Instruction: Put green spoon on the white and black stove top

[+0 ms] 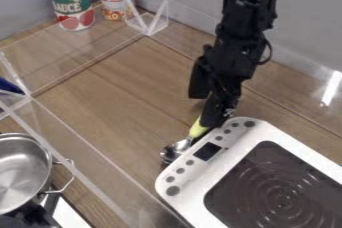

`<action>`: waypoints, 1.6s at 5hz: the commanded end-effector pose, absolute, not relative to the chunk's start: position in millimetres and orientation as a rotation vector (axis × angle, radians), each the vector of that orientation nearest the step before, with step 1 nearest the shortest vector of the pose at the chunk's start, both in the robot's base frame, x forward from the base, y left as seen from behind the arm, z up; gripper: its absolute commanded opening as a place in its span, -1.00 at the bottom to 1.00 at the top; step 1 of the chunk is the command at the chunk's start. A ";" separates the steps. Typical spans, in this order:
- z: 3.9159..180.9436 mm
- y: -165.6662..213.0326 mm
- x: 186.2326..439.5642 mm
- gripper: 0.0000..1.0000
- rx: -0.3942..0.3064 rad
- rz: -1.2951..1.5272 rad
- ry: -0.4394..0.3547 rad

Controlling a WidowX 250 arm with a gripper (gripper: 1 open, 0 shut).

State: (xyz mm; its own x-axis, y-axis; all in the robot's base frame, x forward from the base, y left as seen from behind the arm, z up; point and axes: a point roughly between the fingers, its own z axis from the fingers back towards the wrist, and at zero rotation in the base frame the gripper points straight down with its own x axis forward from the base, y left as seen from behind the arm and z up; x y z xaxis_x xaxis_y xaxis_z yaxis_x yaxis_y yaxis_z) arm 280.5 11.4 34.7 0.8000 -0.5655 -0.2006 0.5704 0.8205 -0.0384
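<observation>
Hovering released, the pincer (pixel 214 105) overhangs the green spoon (pixel 191 136) lying against the stove top (pixel 190 178).

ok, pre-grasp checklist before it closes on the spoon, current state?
1. Gripper open: ok, jaws stand apart with nothing held.
2. Gripper over the green spoon handle: ok, it points down just above the handle's upper end.
3. Fingers straddling the handle: cannot tell, this angle hides the contact.
4. Spoon lying free on the wooden table: not ok, its bowl sits tight against the edge of the white and black stove top.
5. Black top bare for placing: ok, nothing lies on it.
6. Steel pot out of the lift path: ok, far off at the left.
</observation>
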 end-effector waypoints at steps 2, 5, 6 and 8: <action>53.3 6.7 288.9 1.00 0.038 -0.555 0.144; 44.9 21.6 298.8 1.00 0.027 -0.457 0.131; 45.6 15.3 301.4 1.00 0.019 -0.446 0.144; 47.2 14.4 299.5 1.00 0.012 -0.492 0.168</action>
